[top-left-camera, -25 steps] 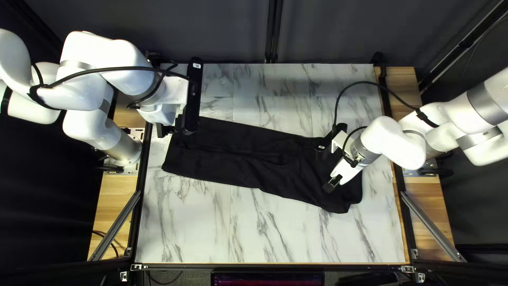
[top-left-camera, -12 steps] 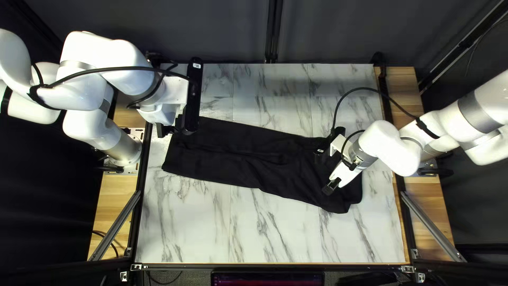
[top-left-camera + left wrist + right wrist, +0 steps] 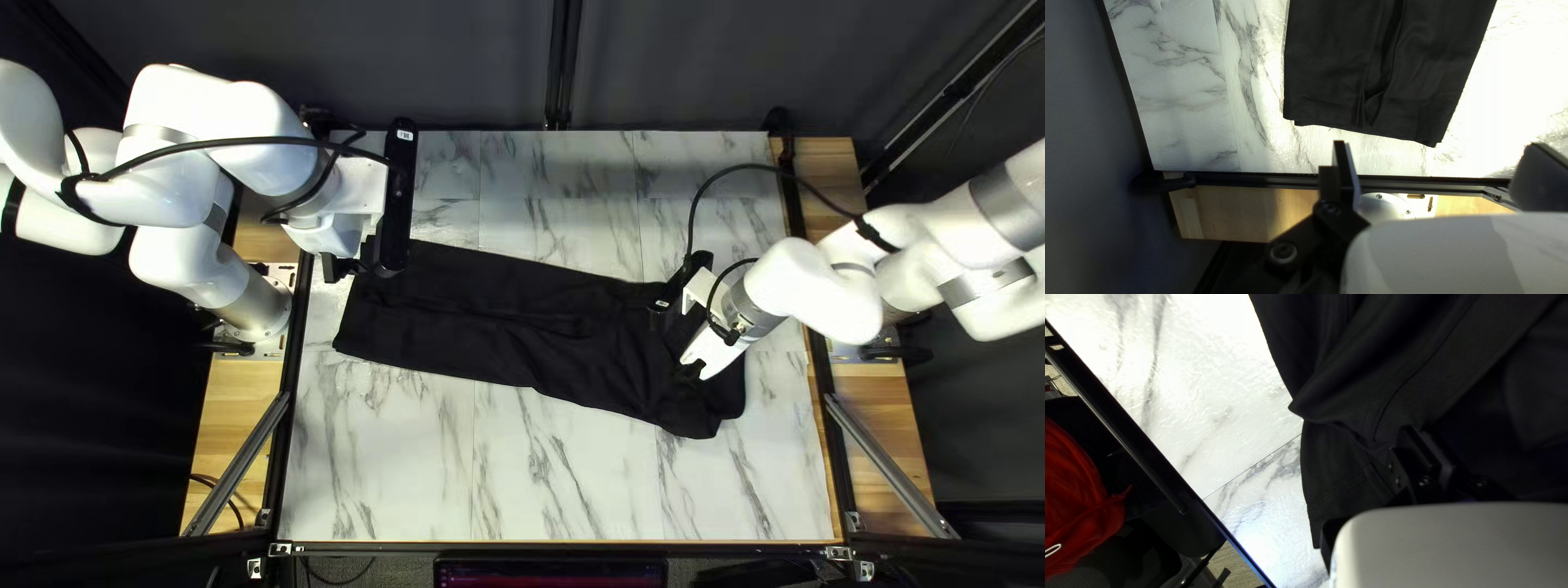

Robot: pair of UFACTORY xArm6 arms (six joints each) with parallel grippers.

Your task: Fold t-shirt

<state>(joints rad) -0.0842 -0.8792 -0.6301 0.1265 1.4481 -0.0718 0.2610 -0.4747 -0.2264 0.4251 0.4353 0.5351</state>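
Observation:
A black garment (image 3: 490, 316), more like long trousers than a t-shirt, lies slantwise across the table. My left gripper (image 3: 343, 268) hovers above its narrow end; in the left wrist view the gripper (image 3: 1440, 169) has its fingers wide apart, nothing between them, short of the garment's hem (image 3: 1366, 122). Over the garment's wide, rumpled end is my right gripper (image 3: 697, 372). In the right wrist view the right gripper (image 3: 1433, 446) holds its fingers close together, tips down in the garment (image 3: 1350, 411) beside a ribbed band; dark cloth hides the exact contact.
Marble-patterned tabletop (image 3: 414, 457) shows on both sides of the garment. Dark rails run along the table's edges. Beyond the near edge stands a screen (image 3: 550, 573). Red cloth (image 3: 1077, 495) lies past the table edge in the right wrist view.
My right arm shifted slightly, and the black fingertips seen over the garment before no longer stand out there. The left arm and the garment's outline stayed put.

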